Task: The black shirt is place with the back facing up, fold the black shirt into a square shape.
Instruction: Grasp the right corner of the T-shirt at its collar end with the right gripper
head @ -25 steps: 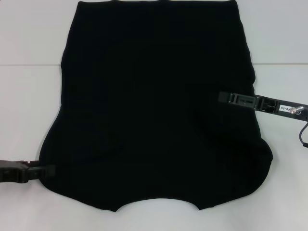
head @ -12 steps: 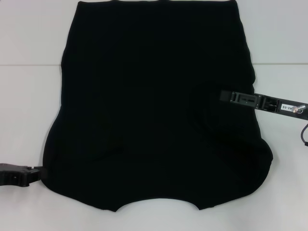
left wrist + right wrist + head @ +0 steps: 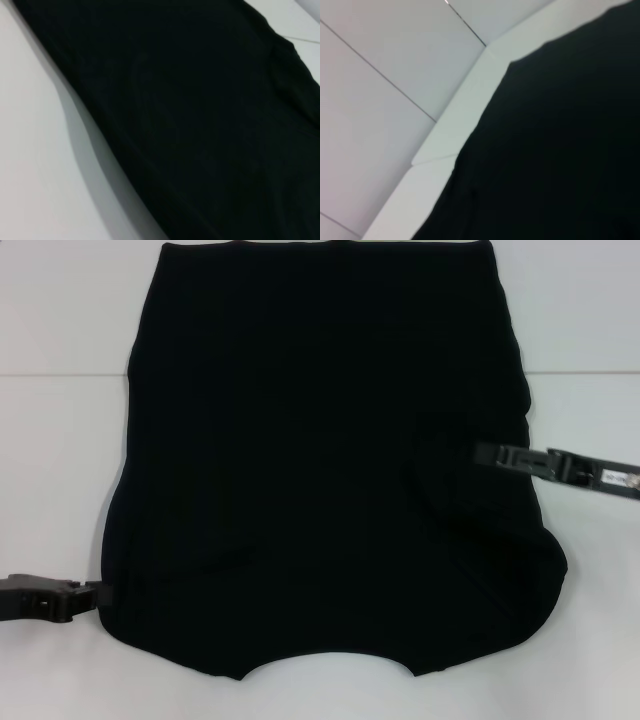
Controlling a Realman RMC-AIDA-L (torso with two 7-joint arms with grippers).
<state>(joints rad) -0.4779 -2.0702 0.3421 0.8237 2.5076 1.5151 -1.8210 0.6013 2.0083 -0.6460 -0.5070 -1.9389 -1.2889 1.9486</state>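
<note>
A: Where does the head view look from?
B: From above, forward and down at the table (image 3: 60, 320).
A: And the wrist views?
B: Close in, skimming the shirt (image 3: 320, 460) all three share.

A plain white table (image 3: 60, 470) fills the scene, a faint seam crossing it from nine to three o'clock.
</note>
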